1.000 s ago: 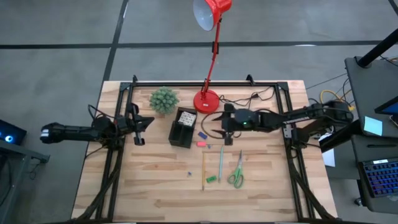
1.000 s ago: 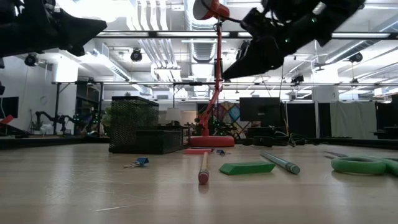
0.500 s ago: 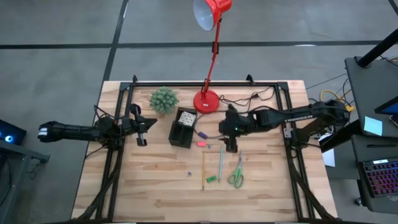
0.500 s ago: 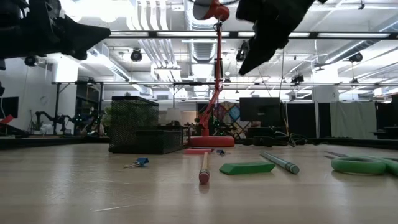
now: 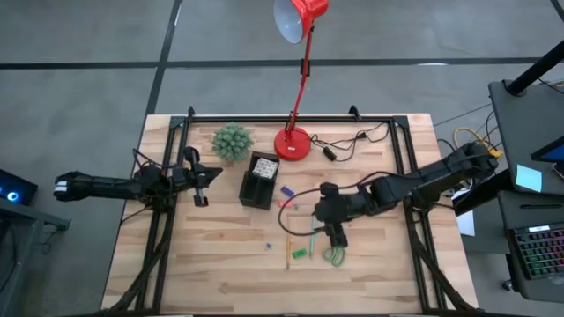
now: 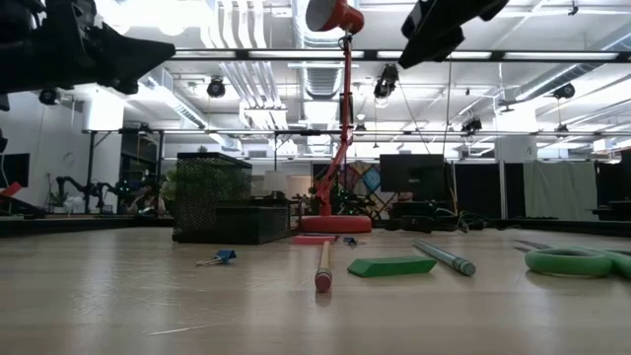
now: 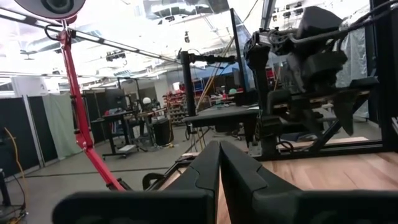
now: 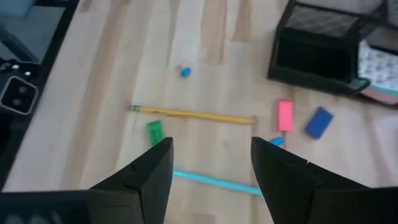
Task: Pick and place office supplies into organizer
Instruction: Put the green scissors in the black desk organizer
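Observation:
The black mesh organizer (image 5: 257, 181) (image 8: 317, 48) stands mid-table, with a white dotted pad (image 8: 380, 65) lying inside it. On the wood lie a yellow pencil (image 5: 288, 239) (image 8: 193, 115), a green piece (image 5: 300, 254) (image 8: 154, 131), a teal pen (image 8: 214, 181) and green-handled scissors (image 5: 333, 255) (image 6: 577, 261). A pink piece (image 8: 285, 115) and a blue-purple piece (image 8: 320, 122) rest nearer the organizer. My right gripper (image 5: 336, 236) (image 8: 211, 144) hangs open above the pen and scissors, touching nothing. My left gripper (image 5: 199, 181) (image 7: 219, 163) waits shut, left of the organizer.
A red desk lamp base (image 5: 293, 143) and a spiky green plant (image 5: 232, 141) stand behind the organizer. A small blue clip (image 6: 219, 258) (image 8: 184, 71) lies on the near-left wood. A black cable (image 5: 300, 195) loops from the right arm. A black frame (image 5: 167, 176) borders the table.
My right gripper has travelled from beside the lamp base toward the table's near edge and now hovers over the pen and scissors, still open. Nothing on the table has moved.

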You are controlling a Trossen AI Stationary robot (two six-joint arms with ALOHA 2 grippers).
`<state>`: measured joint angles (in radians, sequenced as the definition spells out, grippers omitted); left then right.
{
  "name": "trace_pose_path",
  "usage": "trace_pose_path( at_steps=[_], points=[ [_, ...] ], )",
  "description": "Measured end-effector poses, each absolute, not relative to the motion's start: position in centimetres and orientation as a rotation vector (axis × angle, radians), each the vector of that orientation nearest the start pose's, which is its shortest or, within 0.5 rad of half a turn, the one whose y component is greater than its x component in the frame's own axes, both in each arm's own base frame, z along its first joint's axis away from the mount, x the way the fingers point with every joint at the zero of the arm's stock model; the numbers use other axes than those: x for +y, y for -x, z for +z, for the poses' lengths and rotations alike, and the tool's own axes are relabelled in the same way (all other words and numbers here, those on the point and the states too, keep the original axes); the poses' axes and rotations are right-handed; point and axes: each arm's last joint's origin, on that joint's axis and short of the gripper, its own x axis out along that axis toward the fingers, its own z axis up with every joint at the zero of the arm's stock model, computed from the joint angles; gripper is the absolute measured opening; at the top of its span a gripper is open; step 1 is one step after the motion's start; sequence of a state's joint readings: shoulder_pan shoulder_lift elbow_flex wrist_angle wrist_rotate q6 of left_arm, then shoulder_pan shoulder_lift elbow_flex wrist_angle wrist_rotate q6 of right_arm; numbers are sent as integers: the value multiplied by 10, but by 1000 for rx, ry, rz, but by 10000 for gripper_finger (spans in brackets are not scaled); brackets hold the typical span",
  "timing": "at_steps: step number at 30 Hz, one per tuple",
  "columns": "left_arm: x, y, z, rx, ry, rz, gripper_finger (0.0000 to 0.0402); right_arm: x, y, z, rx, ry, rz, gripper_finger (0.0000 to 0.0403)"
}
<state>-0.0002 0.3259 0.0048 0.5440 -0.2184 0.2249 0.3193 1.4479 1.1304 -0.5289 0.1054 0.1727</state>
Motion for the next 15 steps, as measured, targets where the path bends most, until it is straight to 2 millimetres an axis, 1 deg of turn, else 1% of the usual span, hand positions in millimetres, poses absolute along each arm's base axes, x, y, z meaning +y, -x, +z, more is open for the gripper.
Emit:
trace_pose_path(
  at_steps=[7, 15],
  points=[
    [6, -115, 189, -197, -199, 241, 0, 105, -280, 269, 905, -47, 119, 206],
    [6, -115, 189, -197, -198, 241, 0, 112, -272, 265, 972, -140, 72, 206]
  ],
)
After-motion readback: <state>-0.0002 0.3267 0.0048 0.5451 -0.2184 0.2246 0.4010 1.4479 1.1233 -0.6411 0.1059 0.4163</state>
